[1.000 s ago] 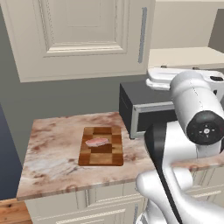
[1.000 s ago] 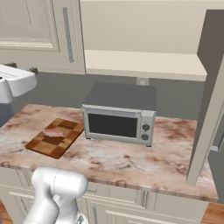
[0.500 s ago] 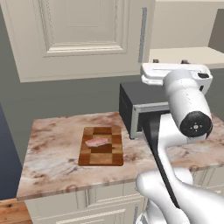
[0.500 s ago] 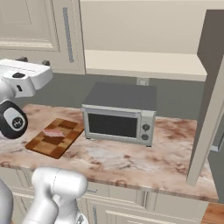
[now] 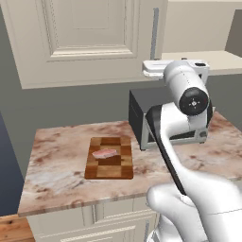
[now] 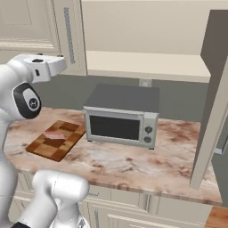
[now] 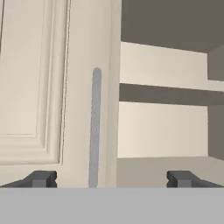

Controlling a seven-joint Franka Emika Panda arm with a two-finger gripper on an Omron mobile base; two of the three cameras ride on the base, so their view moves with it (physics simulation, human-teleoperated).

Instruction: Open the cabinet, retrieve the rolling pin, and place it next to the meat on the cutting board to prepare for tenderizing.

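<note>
claw: the claw (image 7: 111, 178) stands spread wide with nothing between its tips, raised up in front of the cabinet and facing it.
door handle: the long grey bar handle (image 7: 94, 127) hangs upright just left of centre in the hand view, nearer the left tip than the right, on the edge of a shut raised-panel door (image 7: 35, 87).
step in hand: by my reading, getting the shut left door open; the right half of the cabinet (image 6: 147, 31) already shows its beige inside.
how to do it well: shift the claw toward the handle until the bar sits midway between the tips, keep the tips on either side of the upright bar, go in square, close only once the bar is well inside, then pull along the door's swing and not straight back.
risk: closing off-centre could clip only the door edge or slip off the slim bar.
cutting board: the checkered cutting board (image 5: 110, 158) lies flat on the marble worktop (image 5: 56, 165), left of the grey toaster oven (image 6: 121, 116), with the meat (image 5: 105, 153) on its upper half.
rolling pin: cannot be made out on the bare beige shelf (image 7: 162, 94); likely behind the shut door.
</note>
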